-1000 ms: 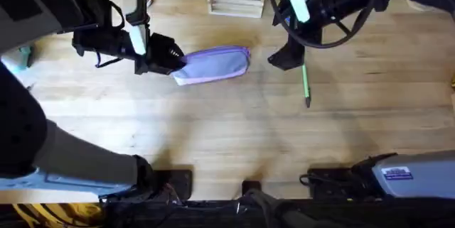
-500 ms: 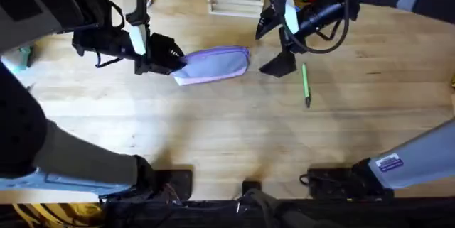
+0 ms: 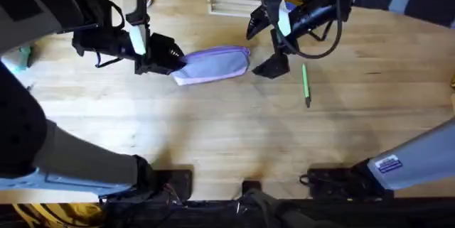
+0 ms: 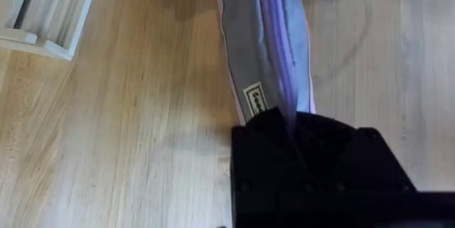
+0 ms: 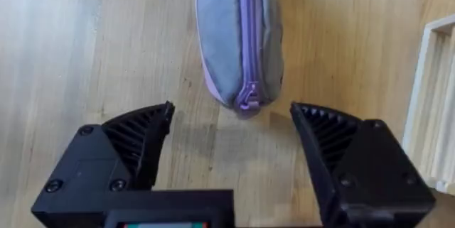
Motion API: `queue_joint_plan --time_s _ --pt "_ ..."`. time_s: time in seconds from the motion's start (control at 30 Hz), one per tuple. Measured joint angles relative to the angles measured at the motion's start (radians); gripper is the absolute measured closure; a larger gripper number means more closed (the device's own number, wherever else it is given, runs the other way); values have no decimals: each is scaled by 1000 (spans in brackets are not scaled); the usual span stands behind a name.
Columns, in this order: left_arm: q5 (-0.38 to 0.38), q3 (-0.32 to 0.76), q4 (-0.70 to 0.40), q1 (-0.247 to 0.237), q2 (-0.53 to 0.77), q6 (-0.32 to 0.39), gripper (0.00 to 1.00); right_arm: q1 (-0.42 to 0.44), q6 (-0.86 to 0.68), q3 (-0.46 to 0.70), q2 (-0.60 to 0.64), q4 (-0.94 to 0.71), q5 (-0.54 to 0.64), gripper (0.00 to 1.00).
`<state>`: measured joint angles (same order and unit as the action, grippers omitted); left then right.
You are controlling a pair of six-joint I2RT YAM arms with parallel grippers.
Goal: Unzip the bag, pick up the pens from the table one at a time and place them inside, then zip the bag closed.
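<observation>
Right gripper (image 5: 231, 143) now closer to the bag's (image 3: 213, 64) right end, fingers spread wide, left gripper (image 3: 170, 56) unmoved, clenched on the bag's left end, pen (image 3: 306, 84) lying on the worktop (image 3: 227, 128) further right

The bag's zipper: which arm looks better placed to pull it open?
The right. Its open gripper faces the zipper pull on the bag, while the left gripper clamps the bag's opposite end.
</observation>
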<state>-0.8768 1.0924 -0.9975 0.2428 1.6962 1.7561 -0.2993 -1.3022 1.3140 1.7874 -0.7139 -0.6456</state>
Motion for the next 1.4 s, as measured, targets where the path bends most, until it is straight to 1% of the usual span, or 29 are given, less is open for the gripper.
queue_joint_plan --time_s 0.13,0.37,0.4,0.5,0.6,0.7,0.77,0.87,0.9,0.97,1.4 --pt "0 0 0 0 0 0 959 -2 -4 0 11 14 -4 6" --pt "0 0 0 0 0 0 959 -2 -6 0 56 27 -6 122" --pt "0 0 0 0 0 0 959 -2 -8 0 61 29 -6 172" --pt "0 0 0 0 0 0 959 -2 -7 0 69 32 -6 413" --pt "0 0 0 0 0 0 959 -2 -8 0 69 35 -6 566" --pt "0 0 -1 0 0 0 959 -2 -7 0 69 40 -5 794" --pt "1 0 -1 0 0 0 959 -2 -7 1 69 41 -4 862" --pt "1 0 -1 0 0 0 959 -2 -8 1 69 41 -2 882" --pt "1 0 -1 0 0 0 959 -2 -9 1 69 41 -2 935" --pt "1 0 -1 0 0 0 959 -2 -7 1 69 39 -2 964" --pt "1 0 -1 0 0 0 959 -2 -3 1 53 36 2 967"
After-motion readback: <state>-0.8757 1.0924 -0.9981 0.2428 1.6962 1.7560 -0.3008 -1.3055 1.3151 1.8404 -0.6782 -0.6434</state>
